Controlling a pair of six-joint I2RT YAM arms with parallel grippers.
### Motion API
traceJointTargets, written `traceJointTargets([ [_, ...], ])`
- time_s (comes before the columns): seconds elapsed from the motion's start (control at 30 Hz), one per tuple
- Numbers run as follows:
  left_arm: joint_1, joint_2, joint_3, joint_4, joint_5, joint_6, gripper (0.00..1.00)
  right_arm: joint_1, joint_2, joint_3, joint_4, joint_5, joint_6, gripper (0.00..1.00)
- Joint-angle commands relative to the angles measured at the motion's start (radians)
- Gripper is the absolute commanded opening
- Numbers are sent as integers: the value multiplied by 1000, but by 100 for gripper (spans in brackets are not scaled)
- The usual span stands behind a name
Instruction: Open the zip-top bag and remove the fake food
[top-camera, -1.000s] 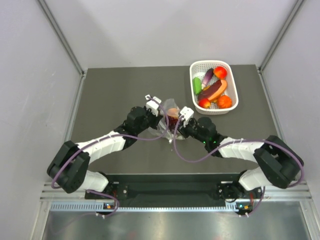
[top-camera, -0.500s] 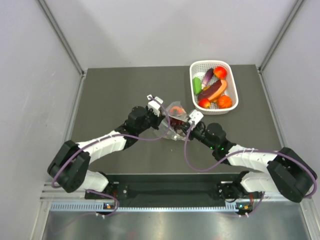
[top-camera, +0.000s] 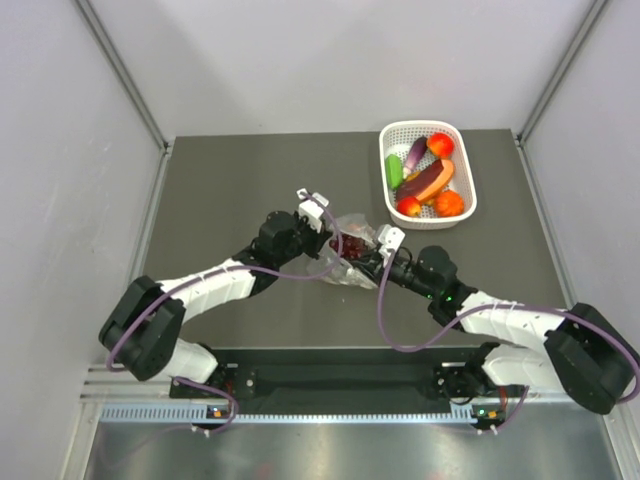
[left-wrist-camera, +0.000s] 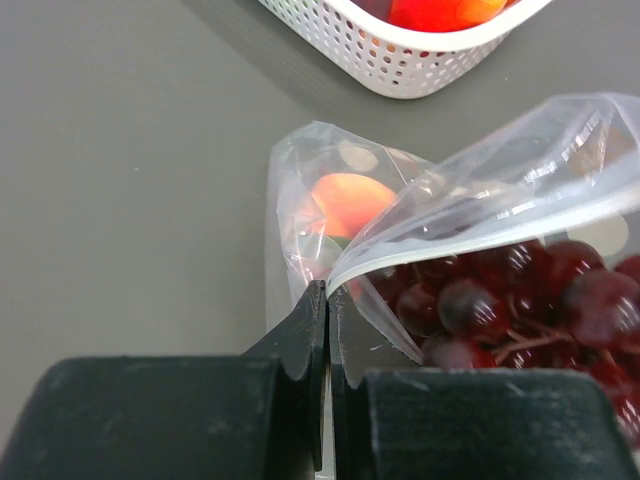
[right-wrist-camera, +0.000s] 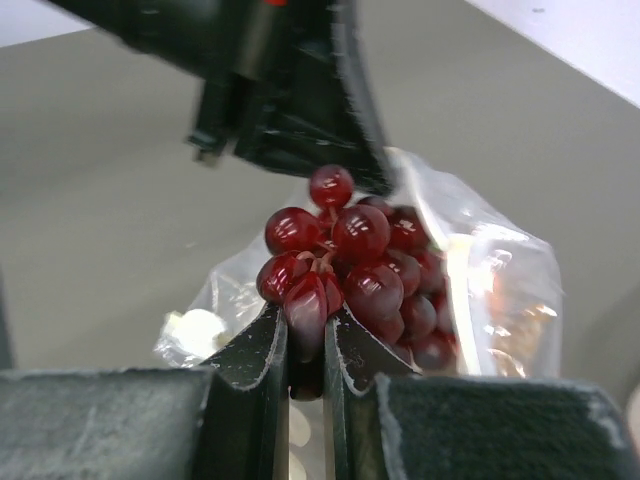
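Observation:
The clear zip-top bag (top-camera: 345, 245) lies on the table between my two arms, its mouth open. My left gripper (left-wrist-camera: 327, 300) is shut on the bag's zip edge (left-wrist-camera: 450, 225) and holds it up. My right gripper (right-wrist-camera: 305, 335) is shut on one grape of the dark red grape bunch (right-wrist-camera: 350, 255), which is partly out of the bag's mouth. A round peach-orange fruit (left-wrist-camera: 350, 200) sits deeper in the bag behind the grapes (left-wrist-camera: 520, 300). In the top view the left gripper (top-camera: 318, 222) and the right gripper (top-camera: 372, 252) meet at the bag.
A white lattice basket (top-camera: 468, 185) stands at the back right with a purple eggplant (top-camera: 415, 153), a green vegetable (top-camera: 395, 171) and red-orange fruits (top-camera: 441, 145). Its rim shows in the left wrist view (left-wrist-camera: 400, 60). Grey walls close the table's sides and back.
My right gripper stayed closed on the grape bunch and rose with it. My left gripper kept its hold on the bag's edge.

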Motion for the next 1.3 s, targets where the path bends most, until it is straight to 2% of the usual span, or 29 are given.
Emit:
traceJointTargets([
  [0.0,11,19,39,25,-2,5,0,12,-55,46,50,-171,-3,0],
  [0.53,13,73,73,19,5,6,0,9,-294,-90,190,64,0,0],
  [0.67,13,73,71,22,27,14,0,9,-266,-107,319,116,26,0],
  [0.83,13,74,73,23,38,15,0,9,-179,-44,389,159,38,0],
  [1.07,11,74,68,23,59,21,0,-8,-18,98,386,234,58,0],
  [1.27,11,67,59,31,50,43,0,-53,19,204,300,314,70,0],
])
